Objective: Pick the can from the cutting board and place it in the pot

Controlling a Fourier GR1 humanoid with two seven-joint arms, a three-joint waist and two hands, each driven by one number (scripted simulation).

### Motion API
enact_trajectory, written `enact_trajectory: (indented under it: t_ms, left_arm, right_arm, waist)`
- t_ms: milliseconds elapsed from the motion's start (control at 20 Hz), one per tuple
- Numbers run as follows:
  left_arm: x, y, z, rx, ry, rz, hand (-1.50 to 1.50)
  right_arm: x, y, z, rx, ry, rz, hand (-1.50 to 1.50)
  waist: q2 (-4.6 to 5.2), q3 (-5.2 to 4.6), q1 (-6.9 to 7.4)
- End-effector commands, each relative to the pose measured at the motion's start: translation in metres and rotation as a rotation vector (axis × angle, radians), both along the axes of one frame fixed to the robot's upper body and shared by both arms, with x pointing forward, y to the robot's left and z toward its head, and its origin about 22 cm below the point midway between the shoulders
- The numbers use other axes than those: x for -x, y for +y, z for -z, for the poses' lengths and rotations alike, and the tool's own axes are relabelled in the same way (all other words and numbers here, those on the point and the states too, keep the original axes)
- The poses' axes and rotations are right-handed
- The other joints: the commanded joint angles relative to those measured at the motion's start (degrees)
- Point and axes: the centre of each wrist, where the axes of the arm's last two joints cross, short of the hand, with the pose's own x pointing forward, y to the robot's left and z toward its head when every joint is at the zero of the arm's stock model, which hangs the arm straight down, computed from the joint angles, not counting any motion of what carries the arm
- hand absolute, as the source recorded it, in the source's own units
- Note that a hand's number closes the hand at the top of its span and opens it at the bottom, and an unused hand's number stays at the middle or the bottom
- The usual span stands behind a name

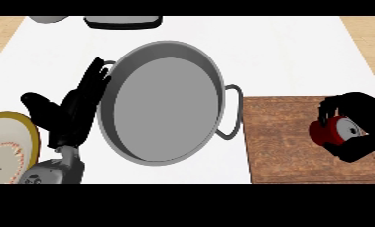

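A red can [333,129] with a pale lid stands upright on the brown cutting board [282,141] at the right. My right hand [356,122] curls round the can, fingers above and below it, hiding part of it. The grey pot [162,103], wide and empty, with side handles, stands in the middle of the white counter. My left hand [73,109] rests open just left of the pot, fingers straight and pointing up along its rim.
A yellow-rimmed plate [16,144] shows at the left edge under my left forearm. A dark tray [122,21] and a grey bowl [47,19] sit at the counter's far edge. Wooden floor shows at both top corners.
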Motion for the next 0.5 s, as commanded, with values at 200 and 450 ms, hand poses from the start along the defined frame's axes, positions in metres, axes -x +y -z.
enact_trajectory:
  t_ms: [200, 450]
  left_arm:
    - [0.003, 0.003, 0.001, -0.010, 0.012, -0.036, 0.00]
    - [0.005, 0.009, 0.006, -0.002, 0.031, -0.070, 0.00]
  right_arm:
    - [0.026, 0.077, 0.025, -0.031, -0.033, 0.331, 1.50]
    - [0.047, 0.101, 0.030, 0.011, -0.102, 0.650, 1.50]
  waist:
    - [-0.87, -0.24, -1.80]
    - [-1.98, -0.66, -4.78]
